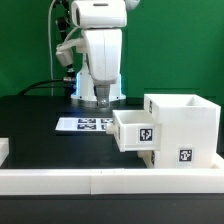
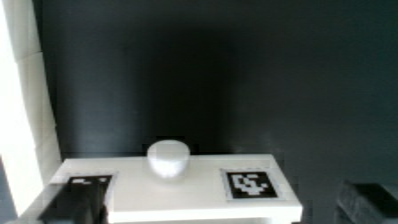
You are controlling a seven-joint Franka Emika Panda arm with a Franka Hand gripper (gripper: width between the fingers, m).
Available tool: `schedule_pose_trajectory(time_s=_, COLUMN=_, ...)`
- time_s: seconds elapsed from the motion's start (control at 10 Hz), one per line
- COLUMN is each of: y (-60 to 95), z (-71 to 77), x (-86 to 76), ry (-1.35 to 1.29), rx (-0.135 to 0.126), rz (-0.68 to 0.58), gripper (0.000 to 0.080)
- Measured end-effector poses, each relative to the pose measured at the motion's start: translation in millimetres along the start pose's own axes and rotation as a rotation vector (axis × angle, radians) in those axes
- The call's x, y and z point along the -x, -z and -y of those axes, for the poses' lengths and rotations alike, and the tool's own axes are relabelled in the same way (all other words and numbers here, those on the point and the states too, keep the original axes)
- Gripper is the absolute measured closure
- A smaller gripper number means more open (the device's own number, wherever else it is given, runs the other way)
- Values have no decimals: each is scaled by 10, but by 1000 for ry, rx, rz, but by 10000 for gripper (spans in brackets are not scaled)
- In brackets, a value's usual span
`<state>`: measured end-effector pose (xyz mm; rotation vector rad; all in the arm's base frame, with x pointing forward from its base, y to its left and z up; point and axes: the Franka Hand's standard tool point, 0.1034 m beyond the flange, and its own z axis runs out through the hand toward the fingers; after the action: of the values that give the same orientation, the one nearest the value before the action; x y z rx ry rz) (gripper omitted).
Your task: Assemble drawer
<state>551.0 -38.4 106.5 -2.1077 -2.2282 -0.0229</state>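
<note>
The drawer's tall white hollow box stands at the exterior view's right, with a tag low on its front. One knobbed tray sticks partly out of the box toward the exterior view's left. My gripper hangs just left of and a little above this tray. The wrist view shows the tray's white face with its rounded knob and a square tag. My gripper is open, with dark fingers on either side of that face, holding nothing. The second tray is closed, below the open one.
The marker board lies flat on the black table behind my gripper. A low white border rail runs along the table's near edge. A white strip runs along one edge of the wrist view. A green wall stands behind.
</note>
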Motion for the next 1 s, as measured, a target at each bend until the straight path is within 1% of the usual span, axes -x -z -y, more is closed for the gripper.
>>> schedule_pose_trajectory(time_s=0.1, y=-156, z=11, x=20, ry=12, rx=-23, rz=-15, gripper=150)
schedule_pose_trajectory(time_s=0.2, y=-207, z=-114, x=-13, ry=16, rx=-22, rz=-28, gripper=150)
schedule_pose_trajectory(time_s=0.3, y=-225, z=-187, x=-68, ry=37, rx=-25, rz=-34, gripper=150)
schedule_pose_trajectory(time_s=0.4, y=-252, z=-208, x=-116, ry=60, rx=-36, rz=-44, gripper=150)
schedule_pose_trajectory(time_s=0.6, y=-261, z=-189, x=-35, ry=53, rx=-36, rz=-60, gripper=150)
schedule_pose_trajectory(time_s=0.8, y=-339, z=-142, x=3, ry=14, rx=-40, rz=-162, gripper=150)
schedule_pose_trajectory(time_s=0.9, y=-381, z=-140, x=5, ry=8, rx=-48, rz=-185, gripper=150)
schedule_pose_trajectory(time_s=1.0, y=-408, z=-142, x=4, ry=-11, rx=-58, rz=-238, gripper=150)
